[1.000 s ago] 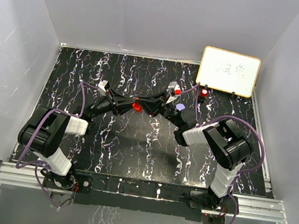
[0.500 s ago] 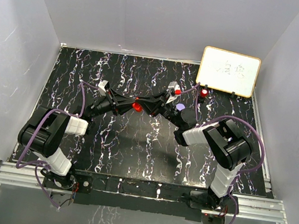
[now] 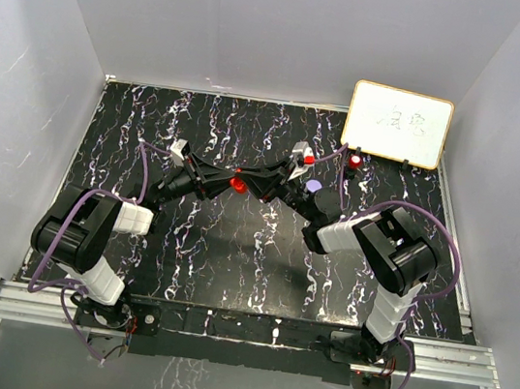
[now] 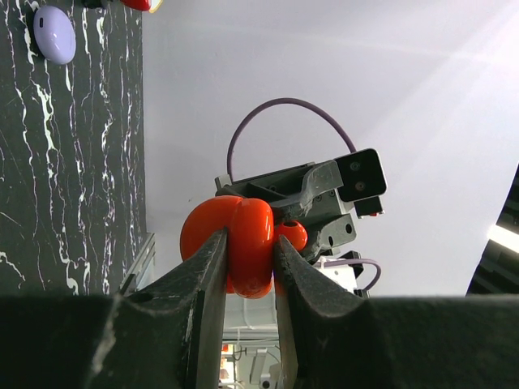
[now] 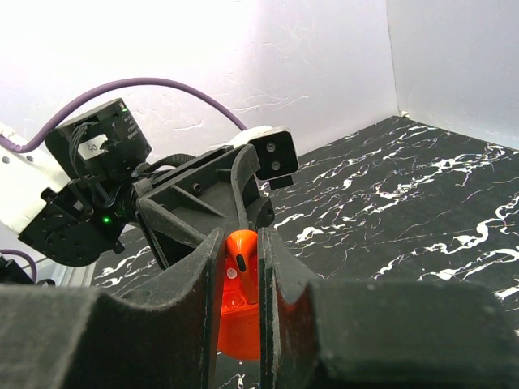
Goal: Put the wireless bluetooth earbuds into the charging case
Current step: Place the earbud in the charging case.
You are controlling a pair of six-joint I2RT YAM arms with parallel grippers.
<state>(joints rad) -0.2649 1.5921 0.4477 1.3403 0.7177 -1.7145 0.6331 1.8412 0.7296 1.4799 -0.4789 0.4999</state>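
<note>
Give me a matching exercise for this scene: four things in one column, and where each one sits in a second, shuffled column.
Things
1. red case
2. red earbud
3. pale purple piece
4. whiteboard

Places
A. lying on the table, apart from both grippers
B. clamped in the left gripper
C. standing at the table's far right corner
D. pinched in the right gripper

Pairs: 1-B, 2-D, 3-A, 4-C
</note>
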